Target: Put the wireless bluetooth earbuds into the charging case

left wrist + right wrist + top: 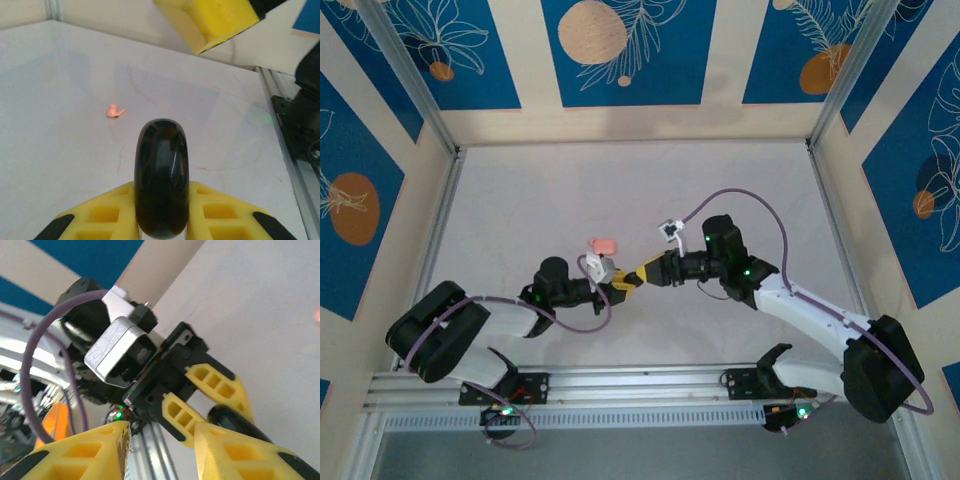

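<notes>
1. charging case (605, 245): a small salmon-pink plastic box, rounded-square in outline. It lies flat on the white table (520, 200), near the middle of the surface, with bare table around it. At this size it cannot be told whether the lid is open or closed.

2. pale pink earbud (115, 111): a tiny rounded bit with a short nub rising at its right end. It lies loose on the bare table, touching nothing.
</notes>
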Tool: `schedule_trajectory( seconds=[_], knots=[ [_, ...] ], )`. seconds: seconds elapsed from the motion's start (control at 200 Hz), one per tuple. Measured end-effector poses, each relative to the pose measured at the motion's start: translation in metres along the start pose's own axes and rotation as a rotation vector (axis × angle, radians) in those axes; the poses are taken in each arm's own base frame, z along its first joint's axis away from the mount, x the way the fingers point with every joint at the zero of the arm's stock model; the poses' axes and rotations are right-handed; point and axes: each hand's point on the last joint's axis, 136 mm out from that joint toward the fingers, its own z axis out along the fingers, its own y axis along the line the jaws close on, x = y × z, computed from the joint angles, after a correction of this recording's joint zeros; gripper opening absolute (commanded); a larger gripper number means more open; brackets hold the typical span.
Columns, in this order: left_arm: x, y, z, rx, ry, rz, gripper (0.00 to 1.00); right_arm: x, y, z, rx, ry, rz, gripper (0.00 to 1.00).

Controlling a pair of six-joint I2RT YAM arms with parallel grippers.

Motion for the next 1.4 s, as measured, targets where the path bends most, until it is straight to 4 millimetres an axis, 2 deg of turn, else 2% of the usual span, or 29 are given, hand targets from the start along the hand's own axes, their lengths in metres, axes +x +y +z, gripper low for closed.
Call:
schedule_trajectory(
  seconds=[0.17, 0.26, 0.405, 0.575, 0.785, 0.995, 1.155, 1.23, 1.4],
  knots=[
    [-0.002, 0.021, 0.011, -0.079, 0.074, -0.132, 0.24, -0.003, -0.063, -0.015, 0.276, -0.013, 0.157, 0.40],
    [-0.008, 0.032, 0.020, -0.109, 0.118, -0.213, 0.25, -0.003, -0.089, -0.020, 0.384, -0.003, 0.223, 0.40],
    [-0.017, 0.049, 0.040, -0.140, 0.212, -0.346, 0.25, 0.001, -0.112, -0.027, 0.505, 0.013, 0.280, 0.40],
    [-0.015, 0.071, 0.063, -0.194, 0.350, -0.515, 0.28, 0.000, -0.131, -0.043, 0.601, -0.010, 0.327, 0.40],
    [-0.007, 0.099, 0.093, -0.268, 0.497, -0.699, 0.28, 0.002, -0.136, -0.059, 0.625, -0.063, 0.349, 0.40],
    [0.020, 0.111, 0.114, -0.310, 0.583, -0.903, 0.28, 0.010, -0.138, -0.069, 0.625, -0.105, 0.364, 0.40],
    [0.030, 0.118, 0.111, -0.377, 0.636, -0.948, 0.45, 0.013, -0.139, -0.080, 0.631, -0.142, 0.368, 0.40],
    [0.028, 0.124, 0.106, -0.428, 0.645, -0.933, 0.59, 0.012, -0.141, -0.086, 0.637, -0.162, 0.372, 0.41],
    [0.021, 0.135, 0.077, -0.603, 0.668, -0.897, 0.79, 0.009, -0.142, -0.089, 0.627, -0.185, 0.371, 0.41]
  ],
)
